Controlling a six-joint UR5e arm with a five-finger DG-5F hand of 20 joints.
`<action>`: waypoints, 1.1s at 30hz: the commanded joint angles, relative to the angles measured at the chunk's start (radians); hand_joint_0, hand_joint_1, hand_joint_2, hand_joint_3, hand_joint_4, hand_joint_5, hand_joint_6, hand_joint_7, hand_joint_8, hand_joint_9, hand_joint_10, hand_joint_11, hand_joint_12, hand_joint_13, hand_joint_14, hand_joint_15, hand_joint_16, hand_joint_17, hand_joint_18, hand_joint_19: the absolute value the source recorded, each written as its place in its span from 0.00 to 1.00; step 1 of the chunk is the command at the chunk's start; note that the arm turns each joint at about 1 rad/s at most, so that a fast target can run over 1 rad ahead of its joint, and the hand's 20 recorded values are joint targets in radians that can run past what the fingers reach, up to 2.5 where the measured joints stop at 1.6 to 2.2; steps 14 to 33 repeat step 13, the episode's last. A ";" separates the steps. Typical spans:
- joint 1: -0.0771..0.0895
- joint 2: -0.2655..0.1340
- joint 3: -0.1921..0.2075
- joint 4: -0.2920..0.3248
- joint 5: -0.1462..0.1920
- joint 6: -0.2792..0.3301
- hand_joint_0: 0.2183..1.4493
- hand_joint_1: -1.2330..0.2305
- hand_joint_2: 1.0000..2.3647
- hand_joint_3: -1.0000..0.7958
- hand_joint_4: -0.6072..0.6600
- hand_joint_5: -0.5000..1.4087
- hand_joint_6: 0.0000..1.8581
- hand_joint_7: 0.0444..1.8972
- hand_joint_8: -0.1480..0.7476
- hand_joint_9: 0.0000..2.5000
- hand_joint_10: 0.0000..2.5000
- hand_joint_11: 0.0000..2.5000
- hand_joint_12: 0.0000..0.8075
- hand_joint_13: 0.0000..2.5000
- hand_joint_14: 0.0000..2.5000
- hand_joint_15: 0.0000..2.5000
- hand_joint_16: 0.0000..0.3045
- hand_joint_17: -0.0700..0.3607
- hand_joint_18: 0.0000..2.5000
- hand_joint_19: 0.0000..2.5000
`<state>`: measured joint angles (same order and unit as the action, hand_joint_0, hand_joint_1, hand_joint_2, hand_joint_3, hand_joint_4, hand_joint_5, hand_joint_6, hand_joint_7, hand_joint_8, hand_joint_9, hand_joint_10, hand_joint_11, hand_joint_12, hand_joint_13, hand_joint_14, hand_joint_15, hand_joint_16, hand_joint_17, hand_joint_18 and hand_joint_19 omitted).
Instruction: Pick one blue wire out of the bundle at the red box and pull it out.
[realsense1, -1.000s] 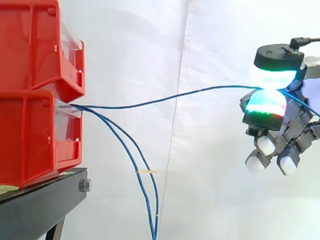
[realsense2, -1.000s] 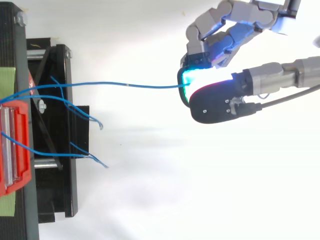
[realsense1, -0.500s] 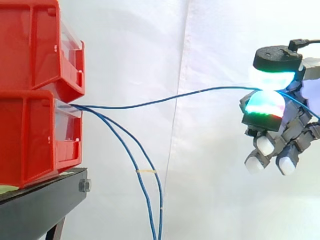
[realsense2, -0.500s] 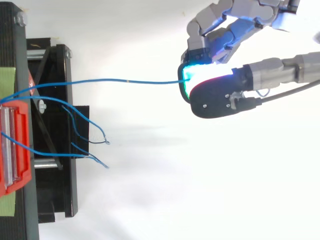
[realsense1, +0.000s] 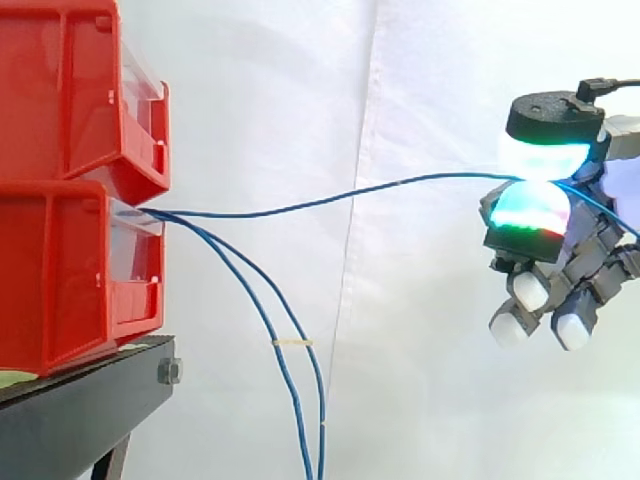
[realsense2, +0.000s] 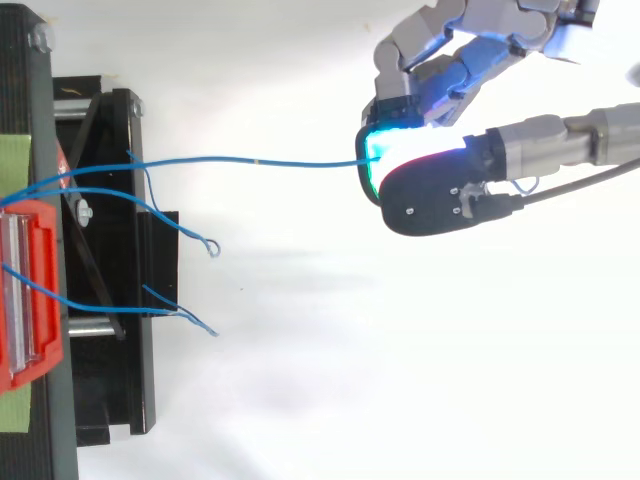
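Two red bins are stacked at the left on a black stand (realsense1: 90, 400); the lower red box (realsense1: 60, 280) has a clear front from which several blue wires come out. One blue wire (realsense1: 330, 200) runs nearly level to the right into my hand (realsense1: 560, 240), which pinches it between two glowing pads, white-cyan above and cyan-red below. From above, the same wire (realsense2: 250, 161) stretches from the box (realsense2: 25, 290) to my hand (realsense2: 430, 190). Two other blue wires (realsense1: 285, 370) hang down from the box, loose.
A white curtain hangs behind everything. The hanging wires carry a small yellow tag (realsense1: 292, 342). In the top view loose wire ends (realsense2: 210, 248) lie over the black stand (realsense2: 110, 250). Free room lies between the stand and my hand.
My hand and the pinched wire have barely moved. The loose hanging wires have swung a little, and their ends lie differently over the stand in the top view.
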<state>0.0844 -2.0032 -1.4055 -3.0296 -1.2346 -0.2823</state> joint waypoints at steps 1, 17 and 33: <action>0.000 0.000 -0.001 0.000 0.000 0.000 0.30 0.40 0.01 0.52 0.68 0.18 0.47 0.56 0.62 0.38 0.01 0.25 0.58 0.23 0.00 0.09 0.21 0.49 0.26 0.17; 0.000 0.000 -0.001 0.000 0.001 0.000 0.31 0.40 0.01 0.51 0.68 0.18 0.47 0.56 0.61 0.37 0.01 0.25 0.58 0.23 0.00 0.09 0.21 0.49 0.25 0.16; 0.000 0.000 -0.001 0.000 0.001 0.000 0.31 0.40 0.01 0.51 0.68 0.18 0.47 0.56 0.61 0.37 0.01 0.25 0.58 0.23 0.00 0.09 0.21 0.49 0.25 0.16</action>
